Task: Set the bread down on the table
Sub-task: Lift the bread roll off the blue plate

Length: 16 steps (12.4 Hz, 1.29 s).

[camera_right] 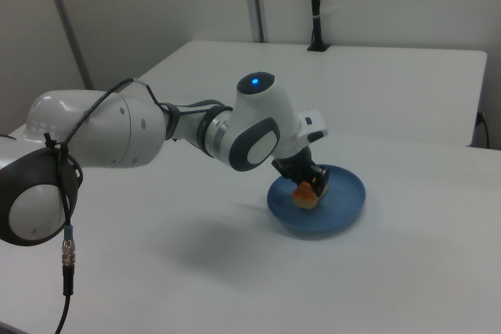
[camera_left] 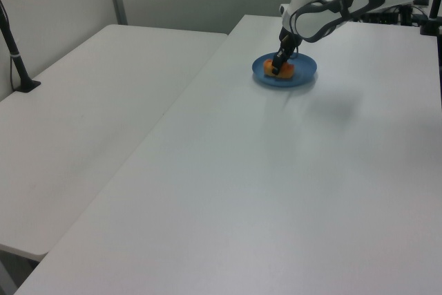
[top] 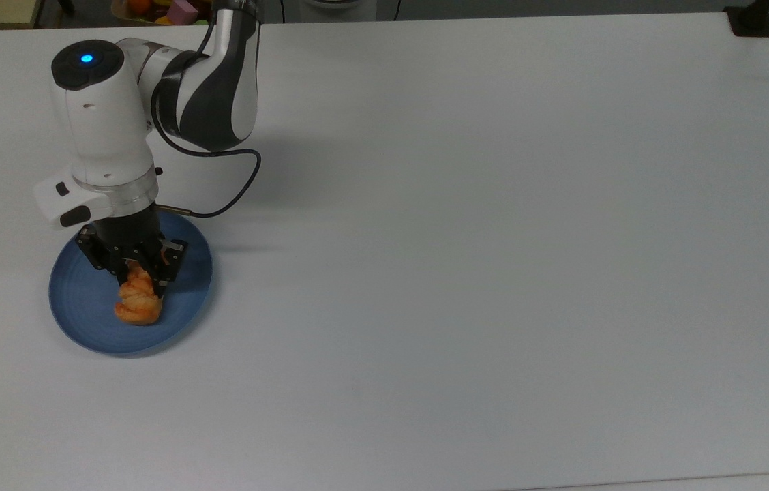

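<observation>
Down at the left of the top view, the gripper (top: pixel 138 281) stands over the blue plate (top: pixel 78 307), its black fingers (top: pixel 161 269) clamped on the upper end of the bread (top: pixel 135 304). The bread's lower end points toward the bottom of that frame, and it lies inside the plate's rim, left of centre; whether it rests on the plate or is just off it cannot be told from above.

The right view looks from the side: there the bread (camera_right: pixel 305 195) sits low in the plate (camera_right: pixel 344 207), tucked under the gripper (camera_right: pixel 311 183), with the white arm (camera_right: pixel 141 134) reaching in from the left of the frame (a blue light glows on its wrist).

The left view puts the plate (camera_left: pixel 304 74) in the upper right of the frame, the bread (camera_left: pixel 283 71) a small orange spot under the gripper (camera_left: pixel 276 68). It also shows a second white table (camera_left: pixel 90 101) on the left, alongside the table (camera_left: pixel 276 191) that carries the plate.

A black cable (top: pixel 234 191) loops from the wrist in the top view, and the table (top: pixel 493 239) is bare to the right.
</observation>
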Tool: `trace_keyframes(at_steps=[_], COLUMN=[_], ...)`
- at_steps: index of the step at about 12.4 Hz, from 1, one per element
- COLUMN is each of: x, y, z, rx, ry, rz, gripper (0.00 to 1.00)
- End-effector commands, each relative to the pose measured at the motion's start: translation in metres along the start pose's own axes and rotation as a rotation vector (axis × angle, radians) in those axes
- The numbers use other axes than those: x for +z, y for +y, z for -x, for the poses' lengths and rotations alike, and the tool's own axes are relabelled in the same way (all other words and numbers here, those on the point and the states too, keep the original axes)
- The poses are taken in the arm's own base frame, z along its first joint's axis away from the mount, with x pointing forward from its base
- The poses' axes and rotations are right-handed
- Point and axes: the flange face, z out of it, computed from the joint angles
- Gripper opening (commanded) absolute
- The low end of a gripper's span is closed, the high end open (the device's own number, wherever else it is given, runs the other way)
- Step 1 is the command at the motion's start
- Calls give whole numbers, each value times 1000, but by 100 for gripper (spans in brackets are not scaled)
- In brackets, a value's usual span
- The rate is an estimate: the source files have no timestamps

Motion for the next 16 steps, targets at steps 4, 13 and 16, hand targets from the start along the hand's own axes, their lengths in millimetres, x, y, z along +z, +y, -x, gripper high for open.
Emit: trace_keyframes(at_steps=[4, 13, 16], x=[-101, -139, -134], y=[0, -187, -261], z=[-18, -11, 2], rx=[10, -103, -116], ry=[30, 4, -7], rz=[-25, -78, -109], gripper=[40, 41, 41])
